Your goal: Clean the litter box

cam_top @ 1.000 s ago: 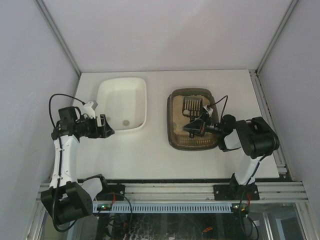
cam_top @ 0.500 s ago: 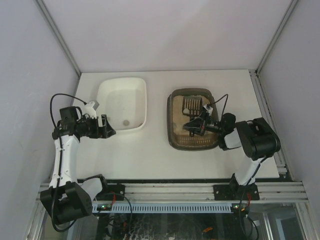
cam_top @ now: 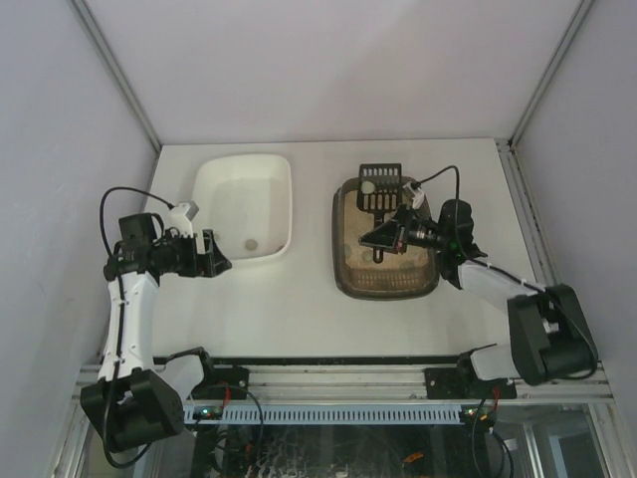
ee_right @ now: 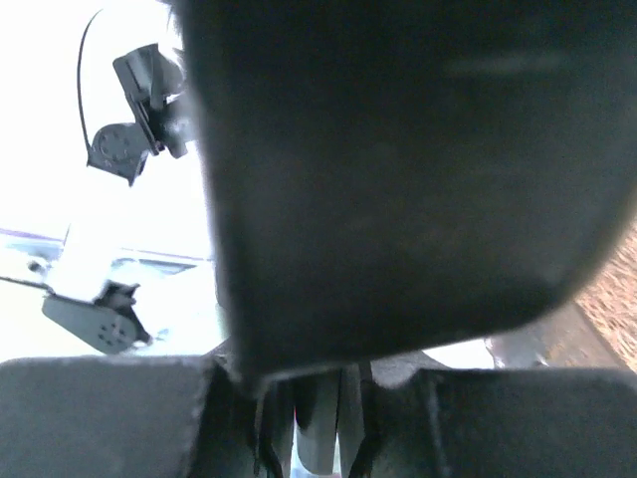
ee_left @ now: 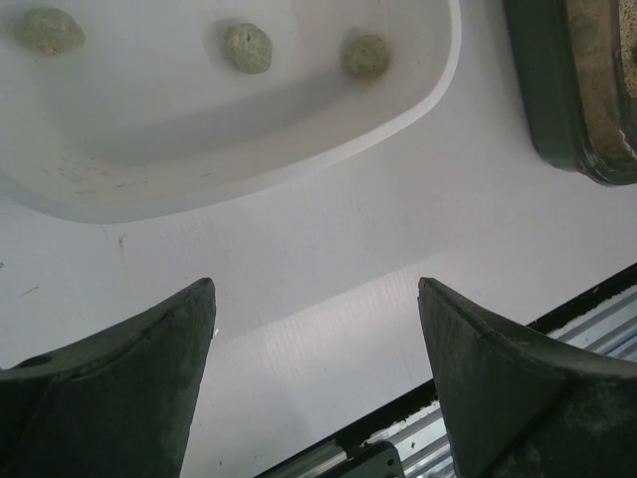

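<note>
The litter box (cam_top: 350, 261), a dark brown tray of beige sand, sits right of centre; its corner shows in the left wrist view (ee_left: 557, 100). My right gripper (cam_top: 384, 237) is shut on the handle of a black slotted scoop (cam_top: 381, 185), held raised over the box's far rim with a pale clump (cam_top: 368, 185) on it. In the right wrist view the scoop's underside (ee_right: 398, 169) fills the frame above my right gripper (ee_right: 320, 438). My left gripper (cam_top: 213, 255) is open and empty by the white tub's near left corner, its fingers (ee_left: 119, 398) wide apart over bare table.
The white tub (cam_top: 219, 189) stands left of the litter box with a clump (cam_top: 252, 243) in it. The left wrist view shows the tub (ee_left: 199, 139) holding three clumps (ee_left: 247, 47). The table's front rail (cam_top: 398, 378) lies near the arm bases.
My right gripper lifted the scoop out of the litter and toward the box's far rim, and the right arm stretched out. The left arm barely moved.
</note>
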You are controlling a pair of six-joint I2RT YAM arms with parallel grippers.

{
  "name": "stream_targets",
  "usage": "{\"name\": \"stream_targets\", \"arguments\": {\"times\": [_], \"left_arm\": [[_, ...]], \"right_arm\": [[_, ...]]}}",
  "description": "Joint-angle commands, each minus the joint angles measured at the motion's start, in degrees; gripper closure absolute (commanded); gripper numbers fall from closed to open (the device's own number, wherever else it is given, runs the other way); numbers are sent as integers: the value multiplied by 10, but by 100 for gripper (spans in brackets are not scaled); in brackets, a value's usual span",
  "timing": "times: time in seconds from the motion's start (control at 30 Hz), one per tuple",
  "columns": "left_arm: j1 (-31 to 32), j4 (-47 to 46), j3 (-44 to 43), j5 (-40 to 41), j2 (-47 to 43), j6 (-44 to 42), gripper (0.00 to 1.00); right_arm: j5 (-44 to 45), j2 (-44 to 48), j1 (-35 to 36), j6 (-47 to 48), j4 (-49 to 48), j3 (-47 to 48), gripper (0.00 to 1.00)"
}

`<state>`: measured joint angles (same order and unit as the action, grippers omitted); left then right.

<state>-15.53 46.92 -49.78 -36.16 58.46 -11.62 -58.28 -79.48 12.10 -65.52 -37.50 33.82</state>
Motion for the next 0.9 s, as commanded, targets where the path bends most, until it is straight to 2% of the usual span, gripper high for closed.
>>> {"name": "stream_targets", "arguments": {"times": [0.0, 0.1, 0.17, 0.27, 0.4, 0.47, 0.53, 0.6, 0.7, 0.87], "left_arm": [[2, 4, -21, 10, -36, -18, 13], [2, 13, -59, 40, -55, -27, 13], [3, 15, -87, 64, -65, -27, 13], [2, 16, -127, 102, -76, -18, 13], [0, 26, -167, 170, -68, 3, 12], [-6, 24, -171, 197, -63, 15, 13], [-20, 17, -171, 220, -60, 34, 13], [-49, 17, -174, 219, -55, 52, 13], [-92, 14, -176, 203, -57, 69, 13], [-102, 23, -166, 206, -69, 55, 13]], "right_arm": [[67, 72, 48, 226, 236, 67, 100], [143, 73, 105, 338, 400, 152, 100], [150, 48, 129, 349, 422, 191, 100], [122, 1, 147, 297, 349, 199, 100], [75, -88, 167, 182, 225, 214, 100], [79, -138, 187, 169, 215, 251, 100], [125, -179, 217, 227, 305, 325, 100], [201, -223, 257, 304, 458, 427, 100], [293, -315, 300, 370, 648, 595, 100], [448, -438, 366, 457, 842, 818, 100]]}}
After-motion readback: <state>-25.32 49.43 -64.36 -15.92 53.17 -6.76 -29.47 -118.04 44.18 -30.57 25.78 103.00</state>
